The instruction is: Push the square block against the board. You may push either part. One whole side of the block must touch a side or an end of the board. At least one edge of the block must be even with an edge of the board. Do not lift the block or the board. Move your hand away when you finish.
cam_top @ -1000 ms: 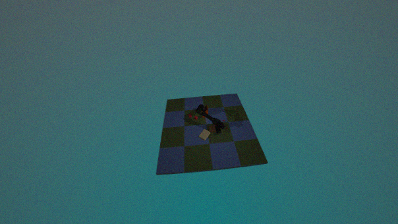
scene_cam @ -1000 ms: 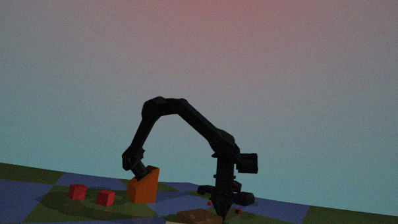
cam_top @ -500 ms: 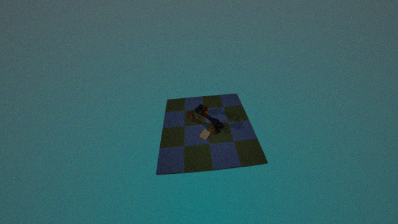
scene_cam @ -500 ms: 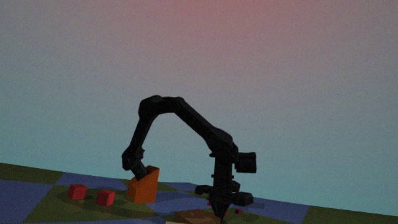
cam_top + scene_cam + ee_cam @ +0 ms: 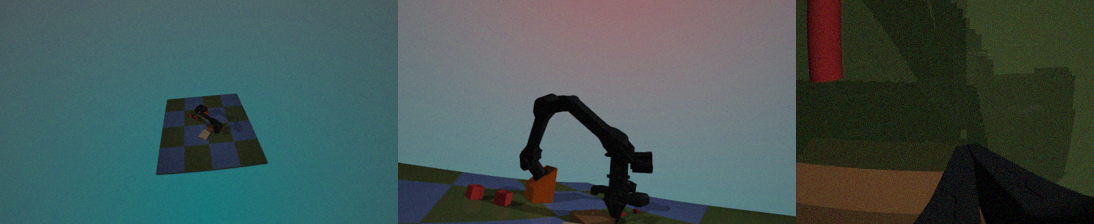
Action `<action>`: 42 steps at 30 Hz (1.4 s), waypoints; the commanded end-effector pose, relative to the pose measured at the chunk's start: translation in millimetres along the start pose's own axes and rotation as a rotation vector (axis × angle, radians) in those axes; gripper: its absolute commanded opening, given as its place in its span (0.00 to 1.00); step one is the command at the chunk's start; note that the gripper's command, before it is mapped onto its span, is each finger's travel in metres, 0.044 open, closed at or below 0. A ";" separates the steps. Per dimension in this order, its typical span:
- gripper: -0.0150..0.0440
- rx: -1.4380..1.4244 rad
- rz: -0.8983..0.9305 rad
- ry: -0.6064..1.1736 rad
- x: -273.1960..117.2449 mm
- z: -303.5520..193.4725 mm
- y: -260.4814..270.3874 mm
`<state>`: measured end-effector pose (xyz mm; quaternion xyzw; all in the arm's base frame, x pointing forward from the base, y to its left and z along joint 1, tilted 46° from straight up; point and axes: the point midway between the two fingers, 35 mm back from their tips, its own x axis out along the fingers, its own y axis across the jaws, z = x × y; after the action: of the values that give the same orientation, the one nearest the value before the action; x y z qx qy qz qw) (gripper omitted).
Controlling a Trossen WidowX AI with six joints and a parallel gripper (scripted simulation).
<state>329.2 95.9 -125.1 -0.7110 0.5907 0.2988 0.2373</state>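
The brown block lies flat on the checkered mat. The pale flat board lies next to it, nearer the front in the top view. They look very close together; whether whole sides touch or edges are even is too small to tell. My gripper is shut and empty, pointing down low beside the brown block's right side in the exterior view. In the wrist view the block is at the lower left, partly behind the fingers. The board is not visible in the wrist view.
Two red cubes stand left of the orange arm base. Small red pieces lie behind the gripper. A red rod shows at the wrist view's upper left.
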 end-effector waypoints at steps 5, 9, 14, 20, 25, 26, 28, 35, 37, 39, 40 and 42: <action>0.25 -0.005 0.003 0.009 1.6 -10.6 0.9; 0.25 -0.005 0.003 0.009 1.6 -13.8 1.2; 0.25 -0.005 0.003 0.009 1.5 -17.8 1.5; 0.25 -0.005 0.003 0.009 1.5 -22.6 2.1; 0.25 -0.005 0.003 0.009 1.5 -26.5 2.6; 0.25 -0.005 0.003 0.009 1.5 -27.3 2.8; 0.25 -0.005 0.004 0.010 1.5 -28.9 3.0; 0.25 -0.005 0.004 0.010 1.4 -34.4 4.0; 0.25 -0.005 0.004 0.010 1.4 -36.0 4.3; 0.25 -0.005 0.004 0.010 1.4 -37.6 4.6; 0.25 -0.005 0.004 0.010 1.4 -38.4 4.7; 0.25 -0.005 0.004 0.010 1.4 -39.9 5.1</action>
<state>330.9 72.0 -100.8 -0.7109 0.5909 0.2986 0.2375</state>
